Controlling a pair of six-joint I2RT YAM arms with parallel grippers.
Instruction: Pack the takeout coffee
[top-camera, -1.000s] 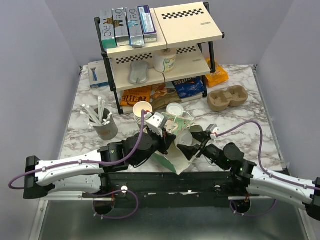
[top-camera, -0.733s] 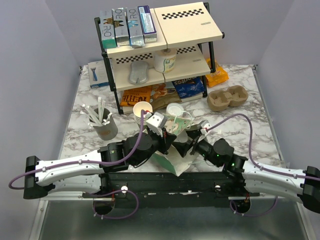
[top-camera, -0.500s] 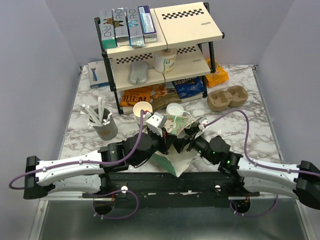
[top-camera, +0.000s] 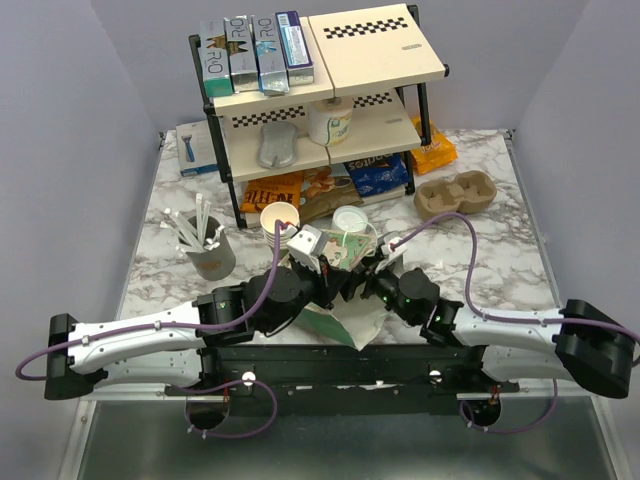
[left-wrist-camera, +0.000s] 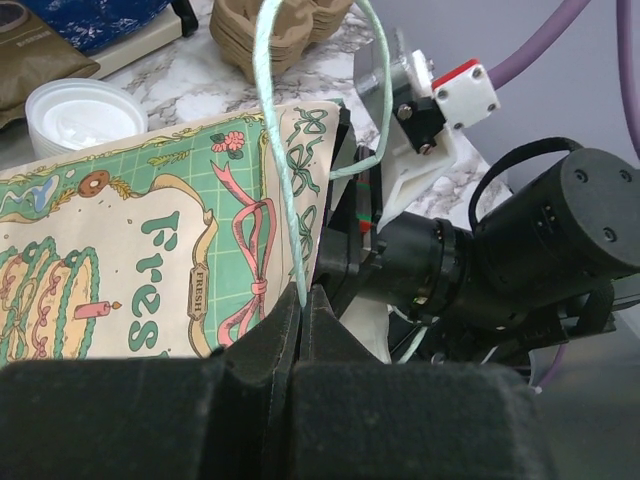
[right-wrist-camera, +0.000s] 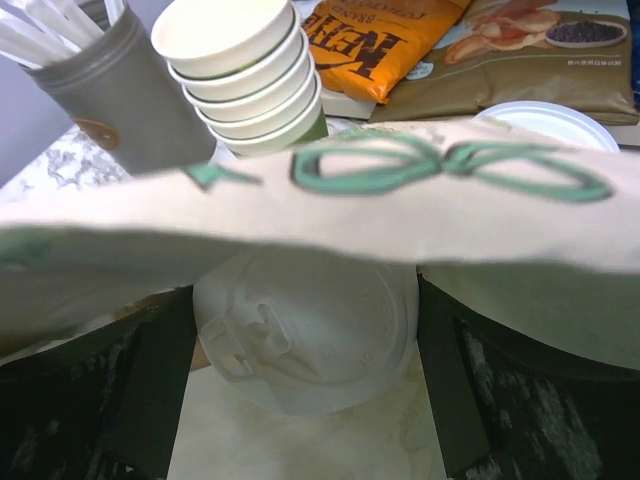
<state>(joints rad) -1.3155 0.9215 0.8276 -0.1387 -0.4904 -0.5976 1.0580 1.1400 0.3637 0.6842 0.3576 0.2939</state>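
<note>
The left tool (left-wrist-camera: 300, 300) is pinched tight on the mint-green cord handle (left-wrist-camera: 272, 140) of the printed paper bag (left-wrist-camera: 120, 260), right at the bag's top edge. The bag stands at the near middle of the marble tabletop (top-camera: 500, 265), between the two arms. The right tool (right-wrist-camera: 310, 385) reaches into its mouth with jaws spread wide around the takeout coffee (right-wrist-camera: 315, 320) — a dark finger on either side of the white lid, the bag's rim hanging across above it. The cup is inside the bag and gripped; whether it rests on the bag's bottom cannot be told. Beyond the bag stand a stack of lidless cups (right-wrist-camera: 245, 80) and, to its left, a grey holder (right-wrist-camera: 120, 95) of white sticks. A loose white lid (right-wrist-camera: 545, 120) lies right of the stack — the brown cup carrier (top-camera: 455, 195) sits farther right.
</note>
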